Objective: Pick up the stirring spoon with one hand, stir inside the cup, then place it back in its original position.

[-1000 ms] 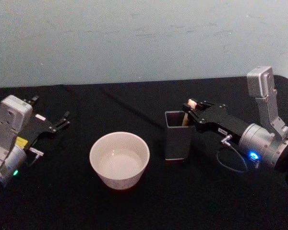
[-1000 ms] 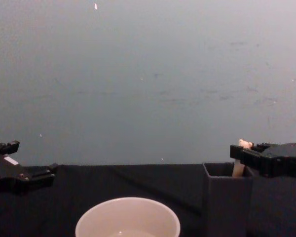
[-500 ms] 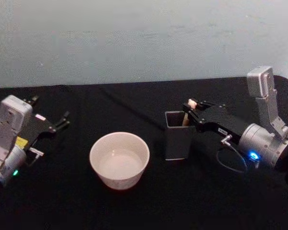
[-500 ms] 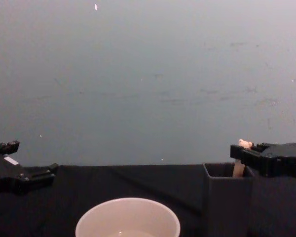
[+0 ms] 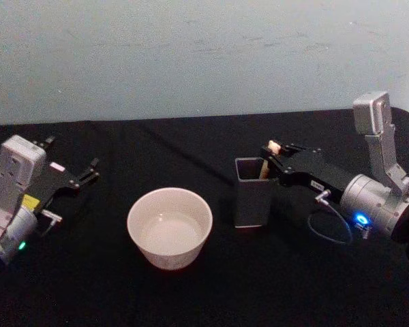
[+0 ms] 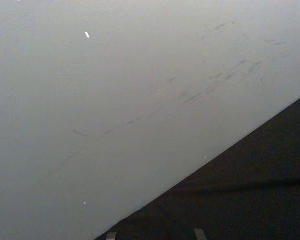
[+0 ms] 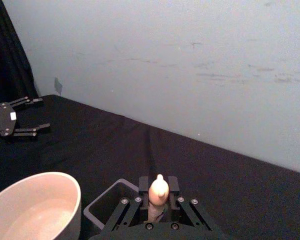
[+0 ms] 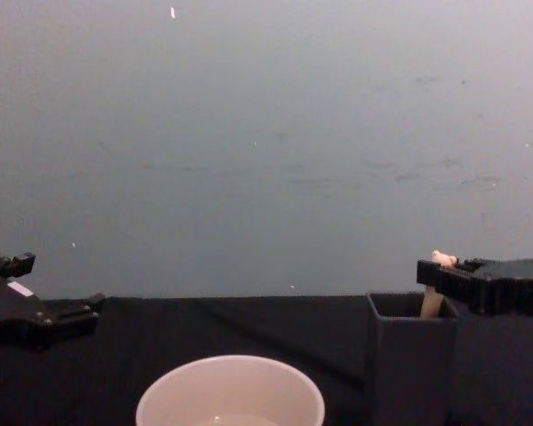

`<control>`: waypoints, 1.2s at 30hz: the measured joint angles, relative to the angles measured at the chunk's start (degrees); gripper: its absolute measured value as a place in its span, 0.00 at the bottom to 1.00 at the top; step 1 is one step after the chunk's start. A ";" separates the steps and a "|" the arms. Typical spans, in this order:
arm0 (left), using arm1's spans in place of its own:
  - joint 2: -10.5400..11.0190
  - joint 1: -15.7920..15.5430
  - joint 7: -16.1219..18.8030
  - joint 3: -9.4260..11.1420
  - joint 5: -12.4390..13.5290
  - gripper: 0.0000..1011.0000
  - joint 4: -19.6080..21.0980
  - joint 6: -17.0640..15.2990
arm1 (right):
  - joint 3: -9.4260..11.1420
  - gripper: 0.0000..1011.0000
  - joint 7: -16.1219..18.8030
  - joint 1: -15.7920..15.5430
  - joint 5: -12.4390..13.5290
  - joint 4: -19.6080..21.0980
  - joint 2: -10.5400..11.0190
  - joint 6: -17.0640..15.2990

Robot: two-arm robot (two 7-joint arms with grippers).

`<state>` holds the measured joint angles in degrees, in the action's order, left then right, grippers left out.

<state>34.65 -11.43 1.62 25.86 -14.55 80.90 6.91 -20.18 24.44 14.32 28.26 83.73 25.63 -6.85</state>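
The stirring spoon (image 5: 264, 169) stands in a dark grey square holder (image 5: 252, 201), its bear-head top poking above the rim. My right gripper (image 5: 273, 152) reaches in from the right and is shut on the beige handle just below the bear head (image 7: 158, 189). From the chest the spoon (image 8: 432, 303) leans at the holder's (image 8: 409, 364) right side, held by the right gripper (image 8: 443, 272). The cream-white cup (image 5: 168, 253) sits left of the holder; the right wrist view shows it (image 7: 20, 189) too. My left gripper (image 5: 88, 172) rests open at the far left.
Everything stands on a black cloth-covered table (image 5: 191, 143) against a pale wall (image 5: 191, 61). A loose cable (image 5: 327, 228) loops under my right wrist. Open cloth lies between the cup and the left gripper (image 7: 17, 120) and in front of the cup.
The right gripper with the spoon has edged very slightly to the right at the holder. The left arm and the cup have not moved.
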 joint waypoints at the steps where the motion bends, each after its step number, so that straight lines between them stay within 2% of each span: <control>1: 0.00 0.00 0.00 0.00 0.00 0.99 0.00 0.00 | 0.15 0.21 -0.01 0.07 0.60 0.12 -0.04 -0.88; 11: 0.00 0.00 0.00 0.00 0.00 0.99 0.00 0.00 | 0.56 0.21 -0.16 0.45 4.12 1.17 0.43 -4.60; 23: 0.00 0.00 0.00 0.00 0.00 0.99 0.00 0.00 | -0.45 0.21 -0.49 0.62 6.04 1.48 1.36 -5.12; 36: 0.00 0.00 0.00 0.00 0.00 0.99 0.00 0.00 | 0.07 0.21 -0.77 0.42 9.20 3.41 2.39 -5.08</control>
<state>34.65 -11.43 1.62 25.86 -14.55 80.90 6.91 -20.10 23.67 14.74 37.45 87.14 28.02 -11.93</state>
